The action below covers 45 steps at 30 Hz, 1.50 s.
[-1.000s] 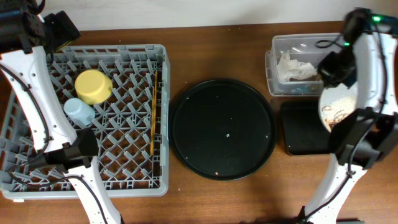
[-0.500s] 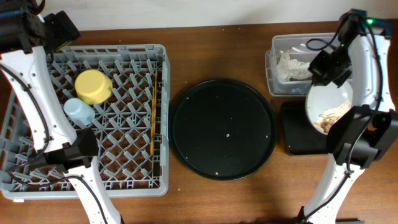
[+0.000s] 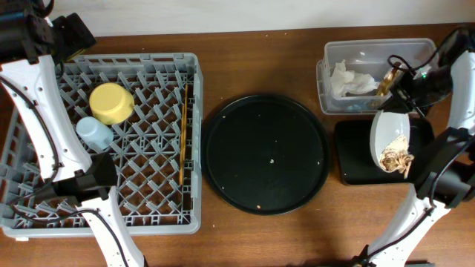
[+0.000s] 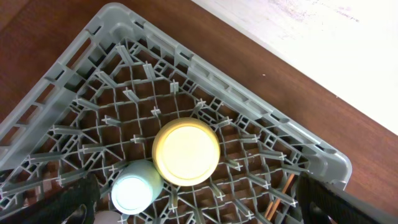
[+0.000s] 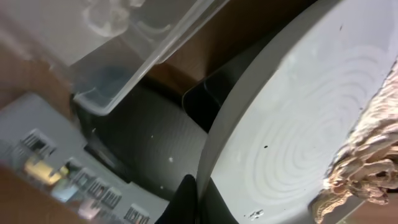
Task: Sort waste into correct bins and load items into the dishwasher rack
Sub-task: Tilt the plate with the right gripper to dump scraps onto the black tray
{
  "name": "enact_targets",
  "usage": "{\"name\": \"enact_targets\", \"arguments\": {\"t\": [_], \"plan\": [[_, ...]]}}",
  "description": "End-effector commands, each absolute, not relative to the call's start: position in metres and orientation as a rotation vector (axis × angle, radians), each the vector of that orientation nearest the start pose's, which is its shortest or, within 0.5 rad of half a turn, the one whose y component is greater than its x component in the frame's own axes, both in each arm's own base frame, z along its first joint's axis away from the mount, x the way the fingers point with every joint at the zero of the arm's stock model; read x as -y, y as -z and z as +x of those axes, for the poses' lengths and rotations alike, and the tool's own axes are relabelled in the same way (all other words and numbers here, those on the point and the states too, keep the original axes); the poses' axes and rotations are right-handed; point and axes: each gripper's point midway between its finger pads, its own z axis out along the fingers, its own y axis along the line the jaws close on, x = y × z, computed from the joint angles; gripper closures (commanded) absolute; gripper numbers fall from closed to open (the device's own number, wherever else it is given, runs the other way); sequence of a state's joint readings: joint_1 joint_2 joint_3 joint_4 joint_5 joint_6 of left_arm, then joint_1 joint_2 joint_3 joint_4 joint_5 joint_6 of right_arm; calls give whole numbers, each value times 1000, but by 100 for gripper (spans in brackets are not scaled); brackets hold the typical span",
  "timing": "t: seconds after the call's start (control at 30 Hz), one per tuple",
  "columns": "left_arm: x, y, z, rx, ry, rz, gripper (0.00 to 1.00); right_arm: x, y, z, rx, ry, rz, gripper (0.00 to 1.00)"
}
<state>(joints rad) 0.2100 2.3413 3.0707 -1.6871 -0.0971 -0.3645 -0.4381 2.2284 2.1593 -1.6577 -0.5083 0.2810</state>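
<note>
My right gripper (image 3: pixel 401 106) is shut on the rim of the pale grey plate (image 3: pixel 389 135) and holds it tilted steeply over the shallow black tray (image 3: pixel 358 154). Brown and whitish food scraps (image 3: pixel 397 157) lie at the plate's low edge. In the right wrist view my fingers (image 5: pixel 200 194) pinch the plate (image 5: pixel 292 143), with the scraps (image 5: pixel 373 155) at right. The clear tub (image 3: pixel 330 53) holds the white napkin (image 3: pixel 349 80) and a gold-brown wrapper (image 3: pixel 386 80). The grey rack (image 3: pixel 194 111) holds the yellow bowl (image 3: pixel 111 102), light-blue cup (image 3: pixel 94 133) and chopsticks (image 3: pixel 182 133). My left gripper (image 4: pixel 199 214) is open above the rack.
The large round black tray (image 3: pixel 266 153) lies between the rack and the bins, with a few crumbs on it. In the left wrist view the bowl (image 4: pixel 185 151) and blue cup (image 4: pixel 135 190) sit upside down, and a pinkish cup rim (image 4: pixel 99 219) shows at the bottom edge.
My right gripper has turned and uncovered more of the tub. The plate has tipped more steeply over the black tray, and the scraps have slid to its low edge. The left arm has not moved.
</note>
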Motion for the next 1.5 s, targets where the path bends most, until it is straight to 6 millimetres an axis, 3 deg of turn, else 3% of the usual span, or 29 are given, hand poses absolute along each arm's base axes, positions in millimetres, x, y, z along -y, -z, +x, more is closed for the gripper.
{"name": "enact_targets", "arguments": {"t": [0.0, 0.07, 0.2, 0.27, 0.4, 0.67, 0.83, 1.0, 1.07, 1.2, 1.33, 1.47], "plan": [[-119, -309, 473, -2406, -57, -776, 1, 95, -161, 396, -2827, -1021, 1076, 96], [-119, -309, 473, -2406, -57, -776, 1, 108, -162, 393, -2798, -1027, 1093, 96], [-119, -309, 473, -2406, -57, -776, 1, 121, -185, 395, -2617, -1266, 972, 96], [-119, -309, 473, -2406, -57, -776, 1, 137, -189, 391, -2553, -1289, 1021, 96], [-119, -309, 473, -2406, -57, -776, 1, 147, -196, 391, -2472, -1340, 1027, 96], [-119, -309, 473, -2406, -57, -776, 1, 141, -222, 389, -2418, -1350, 1053, 96], [-119, -309, 473, -2406, -57, -776, 1, 140, -226, 366, -2523, -1153, 1110, 96], [-119, -309, 473, -2406, -57, -776, 1, 115, -213, 369, -2511, -1314, 939, 96], [-119, -309, 473, -2406, -57, -776, 1, 117, -209, 374, -2485, -1319, 916, 96], [-119, -309, 473, -2406, -57, -776, 1, 111, -223, 382, -2404, -1386, 771, 96], [-119, -309, 473, -2406, -57, -776, 1, 105, -234, 380, -2343, -1503, 852, 96], [-119, -309, 473, -2406, -57, -776, 1, 105, -231, 374, -2365, -1513, 943, 96]]}}
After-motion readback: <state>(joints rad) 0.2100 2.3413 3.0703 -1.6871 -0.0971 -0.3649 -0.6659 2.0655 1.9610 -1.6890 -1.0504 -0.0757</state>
